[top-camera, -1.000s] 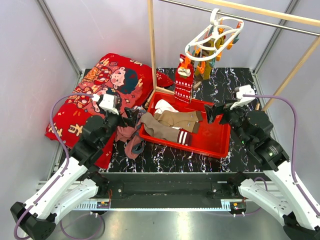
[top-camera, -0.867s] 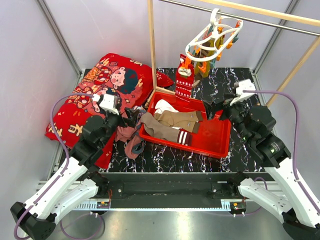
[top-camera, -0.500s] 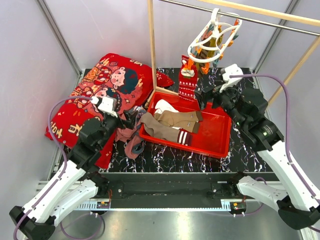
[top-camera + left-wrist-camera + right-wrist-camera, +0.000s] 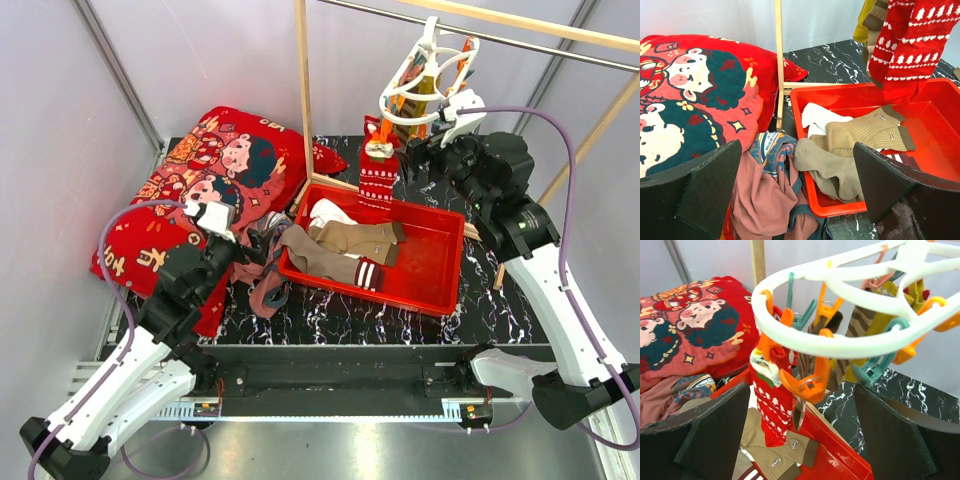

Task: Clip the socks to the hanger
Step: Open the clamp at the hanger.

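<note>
**Arm on the right goes up to the hanger; socks wait in the tray**

On the left, the cartoon cushion (image 4: 190, 185) and the pink-grey cloth bundle (image 4: 262, 285) lie as they did one second ago. The left gripper (image 4: 796, 150) is above the bundle, with its fingers spread wide and nothing between them. It looks toward the red tray (image 4: 440, 290). It has drawn back only a little.

In the tray the socks (image 4: 340, 245), taupe ones and one white, lie in the same heap, not touched.

Behind the tray, a red patterned sock (image 4: 378, 180) hangs from an orange peg (image 4: 807, 385), so at least one piece is clipped already.

The real change is on the right. The right gripper (image 4: 801, 390) was above the right part of the tray and has risen to the hanger (image 4: 425, 75). The hanger now stands more steeply tilted on its rod. The gripper's fingers are wide apart and empty, just under the white ring.

My judgement: it will hold or steady the hanger while the left arm brings a sock. A few socks remain to be clipped.
</note>
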Available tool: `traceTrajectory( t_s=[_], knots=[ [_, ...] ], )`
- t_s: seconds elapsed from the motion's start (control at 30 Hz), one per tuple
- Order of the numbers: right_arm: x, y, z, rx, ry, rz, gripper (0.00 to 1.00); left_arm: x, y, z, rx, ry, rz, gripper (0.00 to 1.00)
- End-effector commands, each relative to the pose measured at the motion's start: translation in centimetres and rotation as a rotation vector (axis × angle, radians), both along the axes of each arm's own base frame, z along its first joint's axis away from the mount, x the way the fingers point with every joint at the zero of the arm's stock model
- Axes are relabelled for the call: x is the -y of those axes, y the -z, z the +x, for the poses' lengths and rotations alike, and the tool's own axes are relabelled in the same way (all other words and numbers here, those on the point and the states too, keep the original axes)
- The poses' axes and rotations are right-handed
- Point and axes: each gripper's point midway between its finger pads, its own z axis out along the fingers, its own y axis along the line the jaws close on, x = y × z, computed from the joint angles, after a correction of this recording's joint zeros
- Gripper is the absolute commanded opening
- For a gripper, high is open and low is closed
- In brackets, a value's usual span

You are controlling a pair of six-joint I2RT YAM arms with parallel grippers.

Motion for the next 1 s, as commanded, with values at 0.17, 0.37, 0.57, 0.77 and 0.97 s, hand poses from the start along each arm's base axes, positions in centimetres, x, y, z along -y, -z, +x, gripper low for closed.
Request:
traceTrajectory(
  t_s=[0.17, 0.37, 0.57, 0.77, 0.97],
  knots=[
    [-2.8, -4.3, -1.3, 0.091, -0.192, 0.04, 0.92, 0.1, -2.8, -0.4, 0.083, 0.019, -0.059, 0.99],
    [-3.5, -4.5, -0.8, 0.09, -0.223, 0.037, 0.87, 0.1, -2.7, -0.4, 0.081, 0.019, -0.058, 0.99],
    [-3.2, -4.0, 0.2, 0.069, -0.178, 0.051, 0.83, 0.2, -2.5, -0.3, 0.072, 0.017, -0.054, 0.99],
    [-3.7, -3.7, 0.6, 0.055, -0.186, 0.09, 0.76, 0.3, -2.3, -0.2, 0.059, 0.019, -0.048, 0.99],
    [-3.9, -4.3, 1.4, 0.073, -0.171, 0.12, 0.75, 0.2, -2.3, -0.1, 0.059, 0.012, -0.046, 0.99]
  ],
)
